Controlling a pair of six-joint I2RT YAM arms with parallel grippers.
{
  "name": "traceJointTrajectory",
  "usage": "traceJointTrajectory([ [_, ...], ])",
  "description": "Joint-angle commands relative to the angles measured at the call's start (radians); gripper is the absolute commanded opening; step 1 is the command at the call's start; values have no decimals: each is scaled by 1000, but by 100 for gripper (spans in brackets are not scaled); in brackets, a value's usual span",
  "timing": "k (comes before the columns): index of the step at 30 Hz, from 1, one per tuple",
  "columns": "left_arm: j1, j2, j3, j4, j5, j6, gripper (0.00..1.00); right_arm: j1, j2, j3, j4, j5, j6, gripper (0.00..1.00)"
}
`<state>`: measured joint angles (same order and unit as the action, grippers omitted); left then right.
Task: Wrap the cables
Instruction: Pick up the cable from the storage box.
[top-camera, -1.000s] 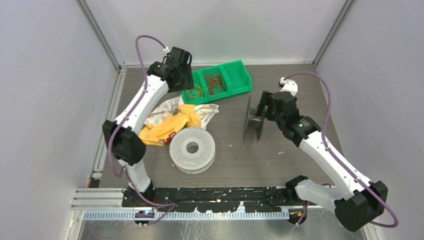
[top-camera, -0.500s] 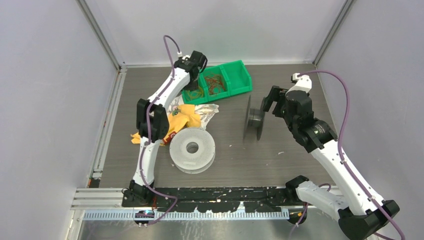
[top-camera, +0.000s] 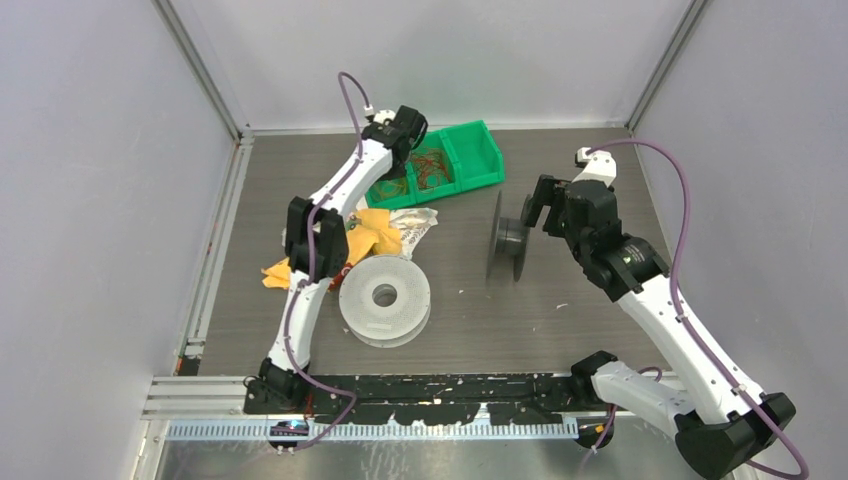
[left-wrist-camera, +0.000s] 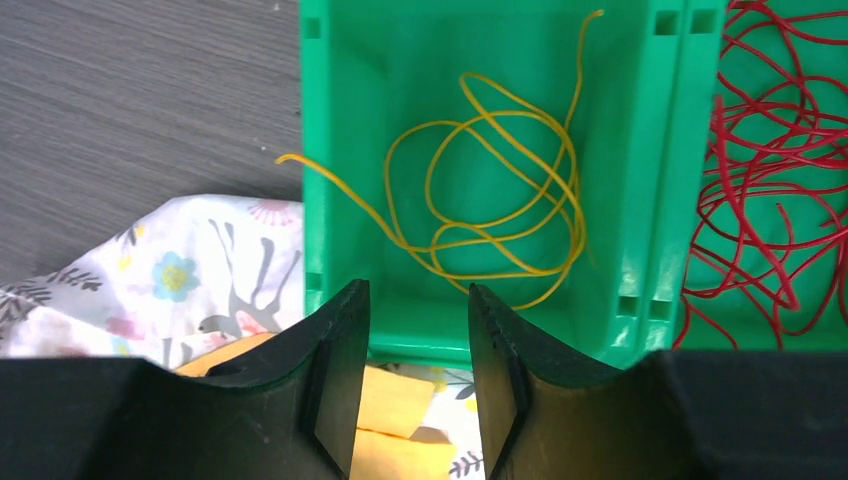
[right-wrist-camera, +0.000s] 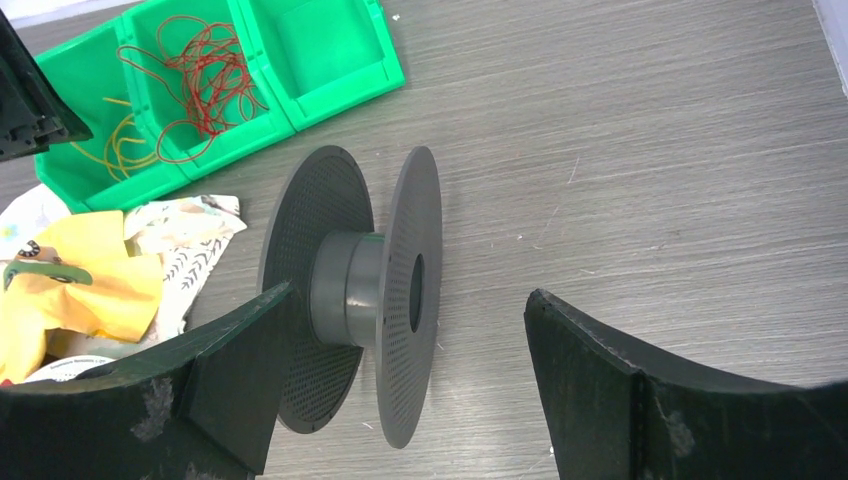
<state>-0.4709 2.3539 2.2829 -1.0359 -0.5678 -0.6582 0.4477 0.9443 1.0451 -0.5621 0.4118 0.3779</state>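
Cables (left-wrist-camera: 490, 190) sit in the green bin (left-wrist-camera: 640, 200): one yellow, loosely coiled in the left compartment, and a red tangle (left-wrist-camera: 780, 150) next door. I judge them light, springy and snag-prone, so I'd pinch the yellow one at a raised loop. My left gripper (left-wrist-camera: 418, 300) hovers at the bin's near wall, partly parted and empty. My right gripper (right-wrist-camera: 408, 295) gapes empty before the upright spool (right-wrist-camera: 345, 290). The surface (right-wrist-camera: 650, 150) is dark wood-grain, with grey walls close by.

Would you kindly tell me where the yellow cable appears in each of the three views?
Top external: yellow cable, upper middle, left of centre.
Left wrist: picture centre.
Right wrist: far upper left.
Shared landmark: the green bin holding it, red cable next door.
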Motion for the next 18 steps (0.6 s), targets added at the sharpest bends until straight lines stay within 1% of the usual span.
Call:
traceJointTrajectory([
  [1,-6,42,65,34,-40,-29,42,-1,12,-2,21,9,-13,87],
  [6,-3,68,68,35,-61,-34,42,-2,18,-5,12,28,-28,87],
  [13,13,50,22,49,-75,-44,43,-3,26,-19,14,45,-36,88],
  [18,47,50,-5,82,-19,-49,43,-3,48,-21,22,42,-44,88],
])
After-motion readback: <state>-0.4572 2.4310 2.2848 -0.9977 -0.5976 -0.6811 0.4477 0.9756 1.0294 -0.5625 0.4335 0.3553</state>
